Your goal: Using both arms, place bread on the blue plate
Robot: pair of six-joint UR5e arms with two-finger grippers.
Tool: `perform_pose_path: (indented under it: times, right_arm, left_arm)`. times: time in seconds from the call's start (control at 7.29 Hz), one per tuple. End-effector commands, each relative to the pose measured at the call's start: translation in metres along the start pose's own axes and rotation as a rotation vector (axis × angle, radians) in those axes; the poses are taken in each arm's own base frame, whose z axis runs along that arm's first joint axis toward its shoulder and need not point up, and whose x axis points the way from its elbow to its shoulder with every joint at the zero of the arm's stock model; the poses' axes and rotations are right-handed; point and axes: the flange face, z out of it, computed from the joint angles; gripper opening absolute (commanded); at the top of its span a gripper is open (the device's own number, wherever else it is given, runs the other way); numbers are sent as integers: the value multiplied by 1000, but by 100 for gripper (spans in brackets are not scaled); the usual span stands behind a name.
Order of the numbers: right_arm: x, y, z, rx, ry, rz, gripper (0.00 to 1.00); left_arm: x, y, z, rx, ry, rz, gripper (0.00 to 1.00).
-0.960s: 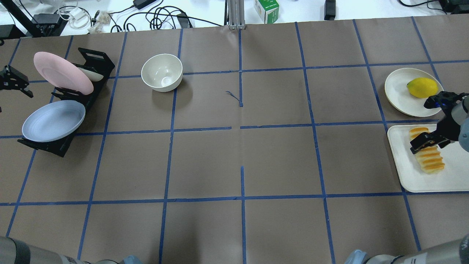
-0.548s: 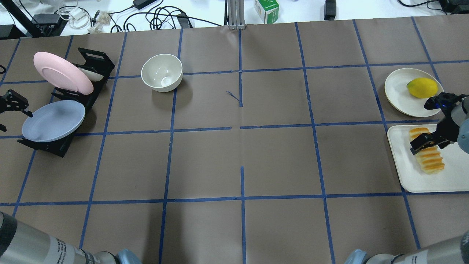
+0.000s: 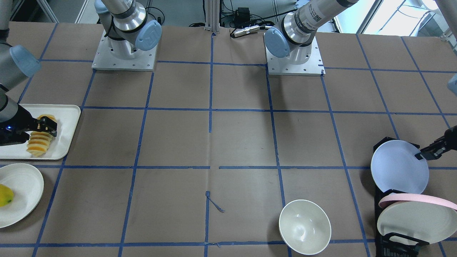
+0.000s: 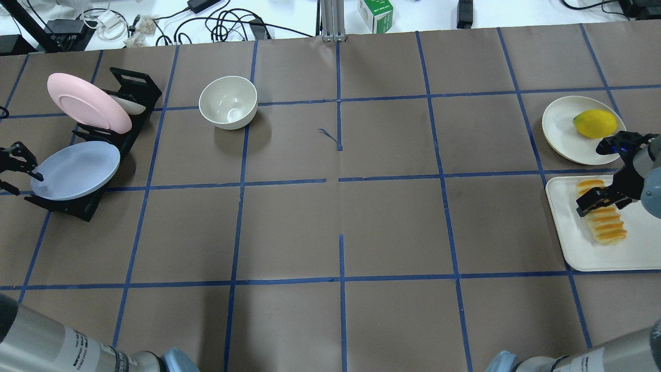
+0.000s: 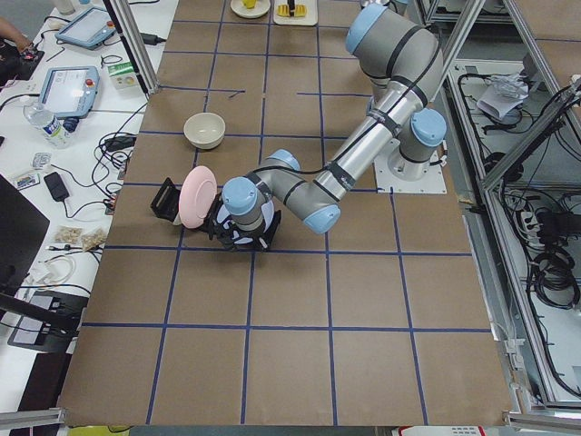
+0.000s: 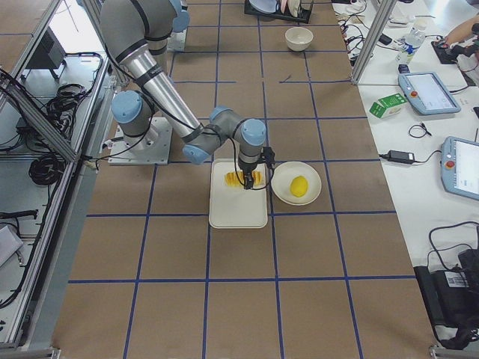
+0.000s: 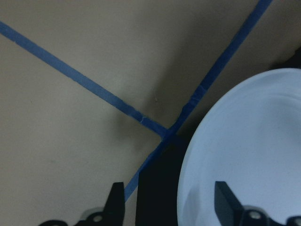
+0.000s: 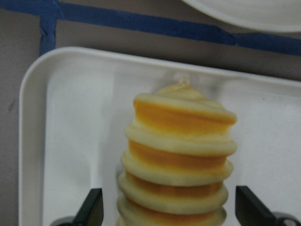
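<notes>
At far left, the left fingers (image 7: 117,200) are spread open on either side of the near rim of the blue plate (image 4: 77,170). A second ago they sat farther back, level with the pink plate (image 4: 88,102), and have since travelled to the blue plate's edge. The blue plate leans tilted in a black rack (image 4: 137,82) and has not moved. A white bowl (image 4: 228,102) stands on the brown taped surface (image 4: 341,217). At far right, a yellow fruit (image 4: 595,123) lies on a white plate (image 4: 560,129). Beside it, the bread (image 4: 607,227) lies on a white tray (image 4: 619,256), unmoved. The right fingers (image 8: 91,209) remain open, one on each side of the loaf with gaps showing.
</notes>
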Motion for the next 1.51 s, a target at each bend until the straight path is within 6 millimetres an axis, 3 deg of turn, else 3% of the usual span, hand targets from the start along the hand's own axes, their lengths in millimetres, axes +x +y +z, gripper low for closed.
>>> perform_pose_path:
  times: [0.0,0.14,0.55,0.82,0.96,1.1,1.23,1.37]
  right_arm:
    - [0,-1,0,3,-2,-3,86]
    - [0,0,-1,2,-1,0,67]
    - [0,-1,-4,7,1,9,20]
    - [-1,0,-6,4,4,10,1]
    - [-1,0,-7,2,4,12,0]
    - [1,-1,-10,1,10,13,0]
    - [2,-1,-15,8,15,13,0]
    - [-3,-2,-26,20,28,8,0]
  left_arm:
    - [0,1,5,1,73,-15,0]
    - [-1,1,4,3,72,-12,0]
    - [0,11,-27,10,61,-10,0]
    - [-1,35,-71,-13,15,-12,0]
    - [4,58,-98,-48,7,-14,0]
    - [22,86,-121,-105,37,4,0]
    - [59,116,-129,-170,114,33,0]
    - [121,142,-142,-158,103,133,0]
